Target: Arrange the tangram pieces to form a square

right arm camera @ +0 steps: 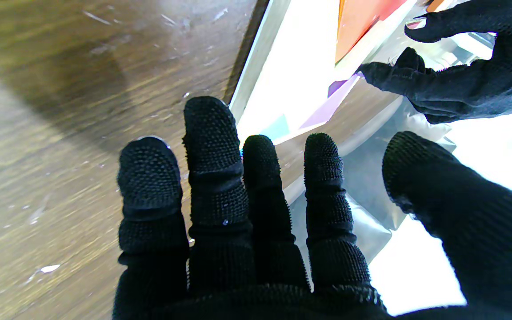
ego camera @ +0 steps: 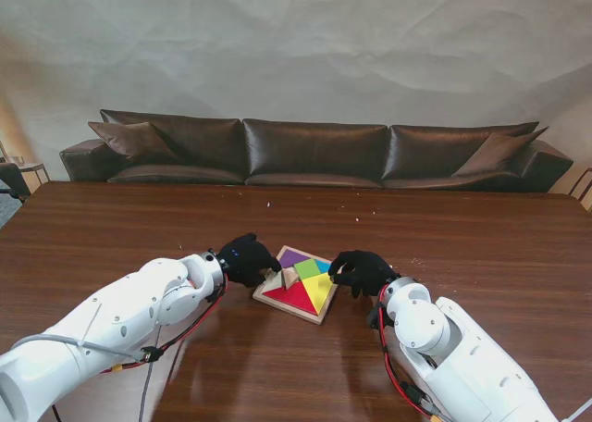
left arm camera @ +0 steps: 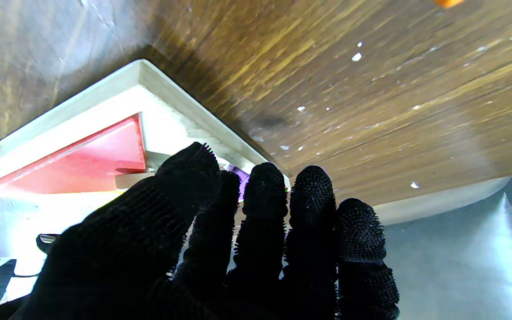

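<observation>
Stand view: left hand (ego camera: 246,258) in a black glove sits at the left corner of the wooden tray (ego camera: 319,314), fingers curled loosely onto the tray edge; can't tell whether it actually grips a piece. Right hand (ego camera: 363,271) at the tray's right side, fingers bent down near the blue piece (ego camera: 323,266), grasp unclear. Tray lies on the brown table (ego camera: 481,246) between the two hands, rotated so its corners point toward and away from me. Inside it: red triangle (ego camera: 292,297) nearest me, yellow triangle (ego camera: 319,288) to its right, green piece (ego camera: 306,268) in the middle, purple piece (ego camera: 294,256) farthest, a bare wood piece (ego camera: 280,279) tilted up by the left hand.

Left wrist view: left hand (left arm camera: 220,249) fingers extended, close together, not clenched; fingertips (left arm camera: 265,178) over the tray rim (left arm camera: 180,95). Red triangle (left arm camera: 87,164) lies flat in the tray corner beside the thumb. A sliver of purple (left arm camera: 238,175) shows between the fingers.

Right wrist view: right hand (right arm camera: 247,231) spread, fingers apart, holding nothing visible; fingertips (right arm camera: 207,120) just beside the tray rim (right arm camera: 256,58). The left hand (right arm camera: 460,84) shows across the tray, fingertips touching the purple piece (right arm camera: 327,109). Tray interior overexposed.
</observation>
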